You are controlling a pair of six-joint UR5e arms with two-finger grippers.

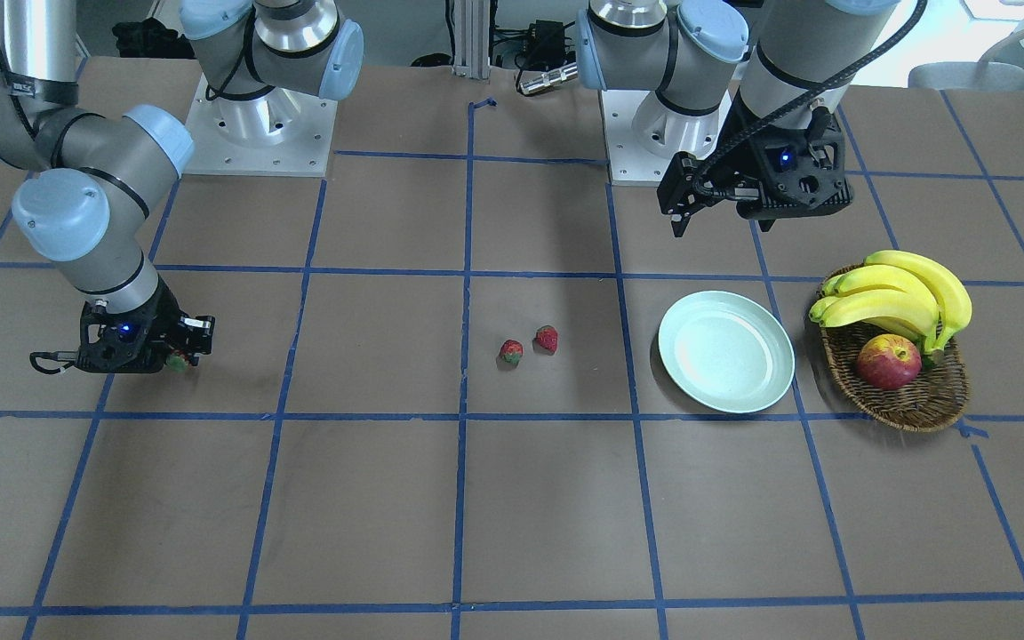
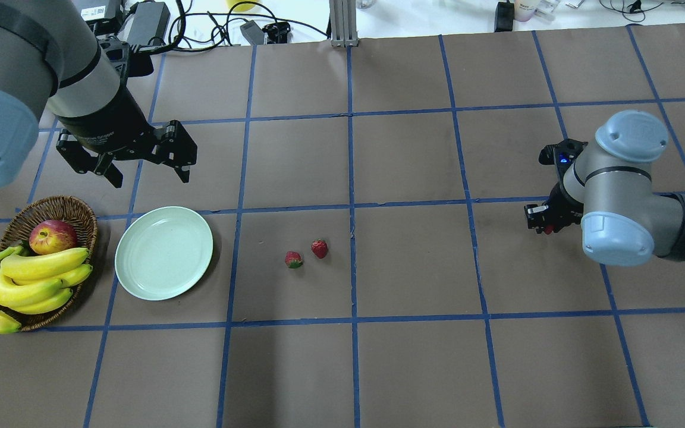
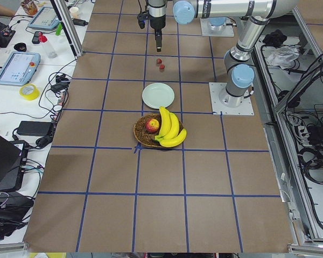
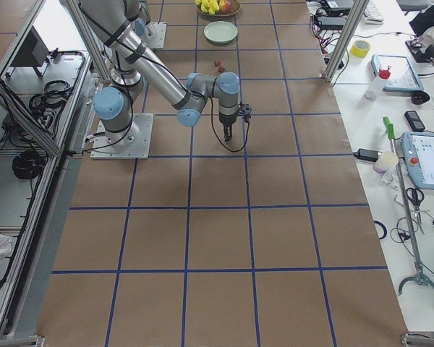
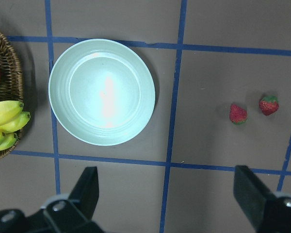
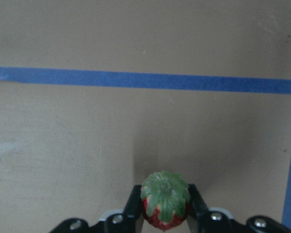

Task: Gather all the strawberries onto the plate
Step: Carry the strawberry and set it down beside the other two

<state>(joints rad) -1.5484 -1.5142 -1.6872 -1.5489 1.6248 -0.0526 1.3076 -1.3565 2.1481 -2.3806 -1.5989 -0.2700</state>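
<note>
Two strawberries (image 2: pixel 293 259) (image 2: pixel 319 248) lie side by side on the brown table near its middle; the left wrist view shows them at its right (image 5: pixel 238 113) (image 5: pixel 268 105). A third strawberry (image 6: pixel 165 199), green cap toward the camera, is pinched in my right gripper (image 6: pixel 165 209), which is shut on it low over the table at the far right (image 2: pixel 547 227). The pale mint plate (image 2: pixel 164 252) is empty, left of the loose pair. My left gripper (image 2: pixel 149 172) hangs open above and behind the plate, holding nothing.
A wicker basket (image 2: pixel 51 208) with an apple (image 2: pixel 52 236) and a bunch of bananas (image 2: pixel 27 279) stands just left of the plate. Blue tape lines grid the table. Cables and devices lie along the far edge (image 2: pixel 211 24).
</note>
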